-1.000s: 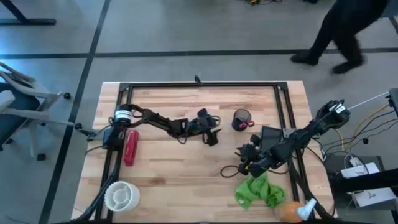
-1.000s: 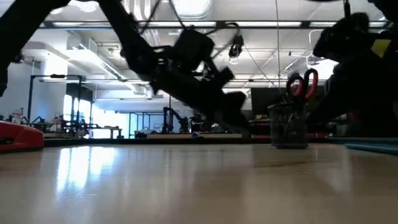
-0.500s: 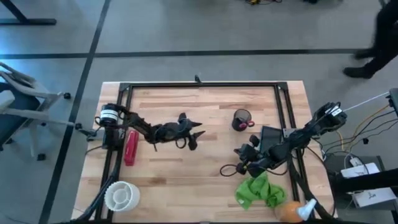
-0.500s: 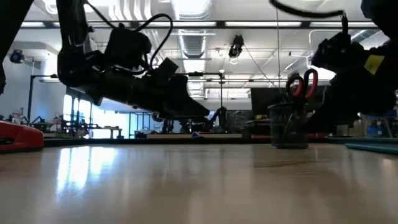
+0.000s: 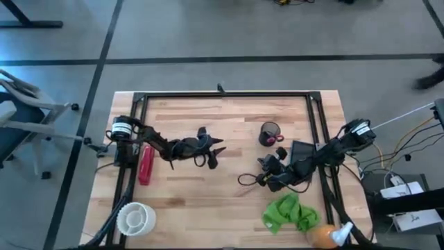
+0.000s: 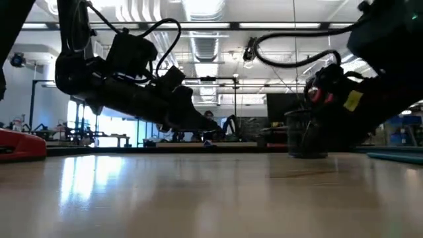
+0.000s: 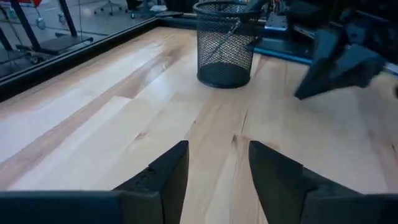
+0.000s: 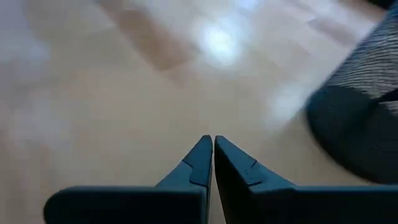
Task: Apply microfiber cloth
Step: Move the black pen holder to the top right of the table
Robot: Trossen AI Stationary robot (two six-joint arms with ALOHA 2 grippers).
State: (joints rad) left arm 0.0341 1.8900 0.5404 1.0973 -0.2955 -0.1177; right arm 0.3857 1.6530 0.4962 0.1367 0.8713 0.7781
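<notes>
While lying crumpled near the table (image 5: 229,201) front edge, microfiber cloth (image 5: 288,212) untouched | right gripper (image 5: 264,171) clenched empty, just behind cloth | left gripper (image 5: 216,151) parted, well left of cloth

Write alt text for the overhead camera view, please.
A bright lime-green microfiber cloth lies crumpled at the wooden table's near right edge; the right gripper hovers beyond it, and the left gripper is mid-table.
</notes>
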